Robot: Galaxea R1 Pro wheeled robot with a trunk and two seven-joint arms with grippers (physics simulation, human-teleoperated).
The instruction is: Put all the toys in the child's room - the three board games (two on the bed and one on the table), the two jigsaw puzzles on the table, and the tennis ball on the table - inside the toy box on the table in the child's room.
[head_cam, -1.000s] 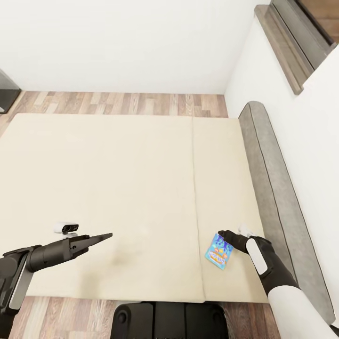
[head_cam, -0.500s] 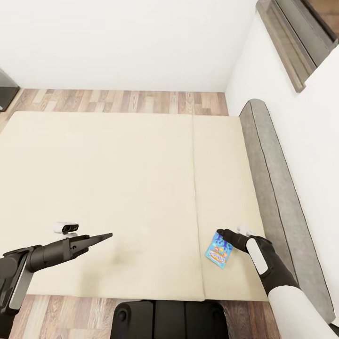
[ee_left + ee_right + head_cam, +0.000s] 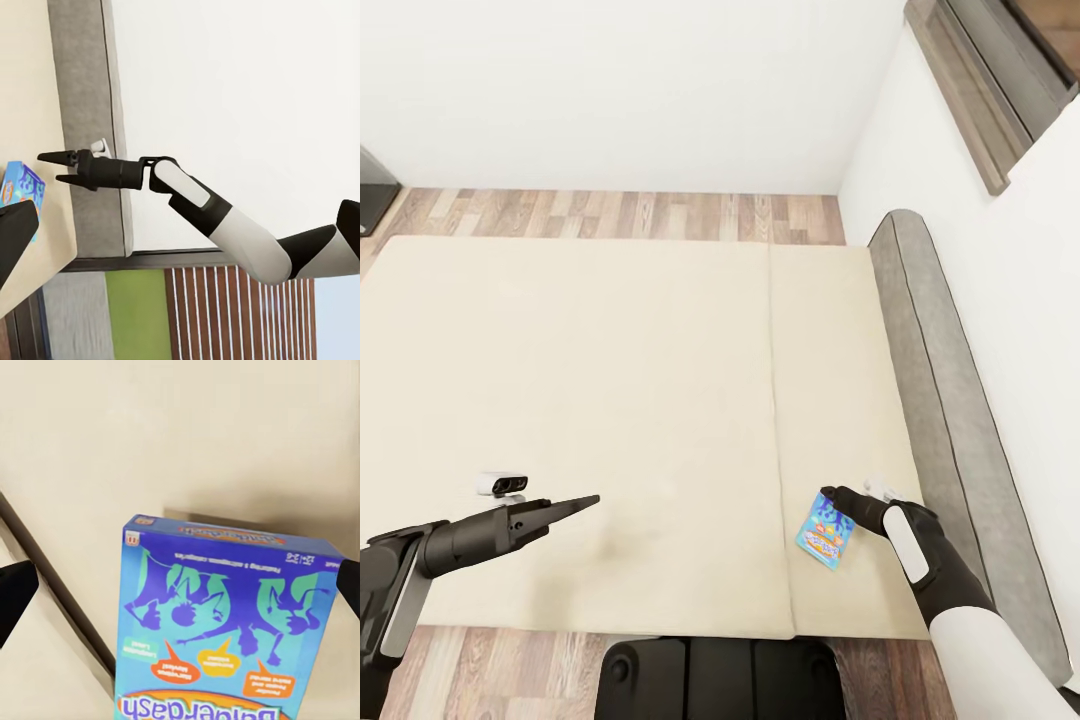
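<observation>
A small blue board game (image 3: pixel 825 533) with orange print is on the right panel of the cream bed (image 3: pixel 610 380), near its front edge. My right gripper (image 3: pixel 832 500) is open at the box's far end. In the right wrist view the box (image 3: pixel 225 622) sits between the two dark fingertips, which stand apart at either side without touching it. The left wrist view shows that gripper (image 3: pixel 49 168) with its fingers spread beside the box (image 3: pixel 19 187). My left gripper (image 3: pixel 588 499) hovers over the left panel, its fingers wide open, holding nothing.
A grey padded headboard (image 3: pixel 940 400) runs along the bed's right side against the white wall. Wood-plank floor (image 3: pixel 620 215) lies beyond the bed. A dark window frame (image 3: pixel 980 90) is at upper right. My black base (image 3: pixel 720 680) stands at the bed's front edge.
The whole picture has shifted slightly upward, so the camera moved. Both arms and the blue box hold their places.
</observation>
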